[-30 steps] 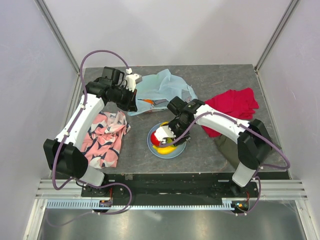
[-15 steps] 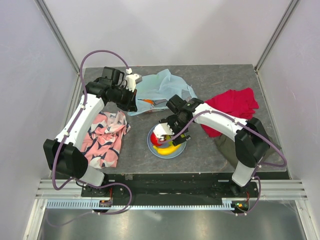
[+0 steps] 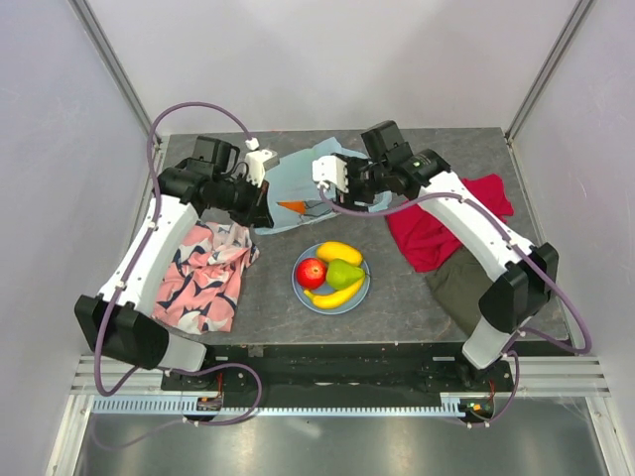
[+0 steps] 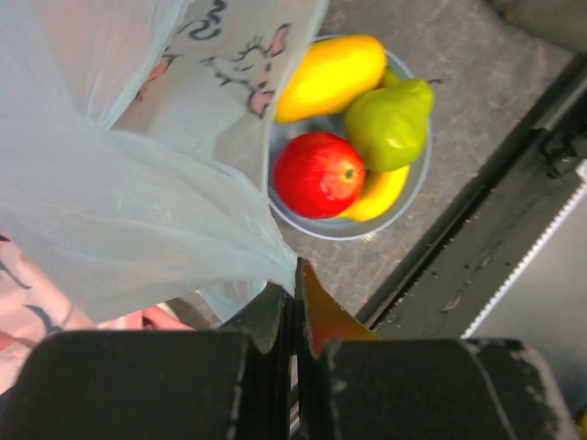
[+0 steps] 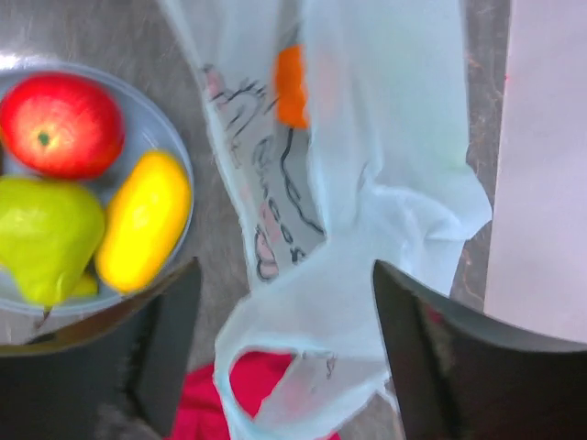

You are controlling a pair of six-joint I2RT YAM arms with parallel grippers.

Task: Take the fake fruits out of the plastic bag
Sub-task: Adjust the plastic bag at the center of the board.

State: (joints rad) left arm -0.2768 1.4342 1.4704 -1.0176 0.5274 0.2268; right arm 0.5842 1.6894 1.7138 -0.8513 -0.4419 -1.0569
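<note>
Your right gripper [image 5: 284, 353] has left the plate [image 3: 296, 279]. A second ago it was low over the fruit there; now it hangs above the plastic bag [image 3: 310, 186] at the back of the table [image 3: 268, 302], with its jaws wide and nothing between them. The drop-off looks finished.

With the arm out of the way, you can see four fruits on the plate:
- a red apple [image 3: 312, 272]
- a green pear [image 3: 345, 274]
- a yellow oval fruit [image 3: 339, 252]
- a banana [image 3: 335, 296] along the near edge

Your left gripper [image 4: 293, 316] has not moved. It is pinched tight on a fold of the bag's edge and holds the film up off the table, beside the pink cloth [image 3: 203, 273].

The task is not done. An orange shape [image 5: 292, 73] shows on the film just ahead of your right gripper, but it is a print on the bag, not another fruit. The crinkled plastic hides whether any more are underneath. Your next reach likely goes to an edge of the bag, to lift the film together with your left gripper.
</note>
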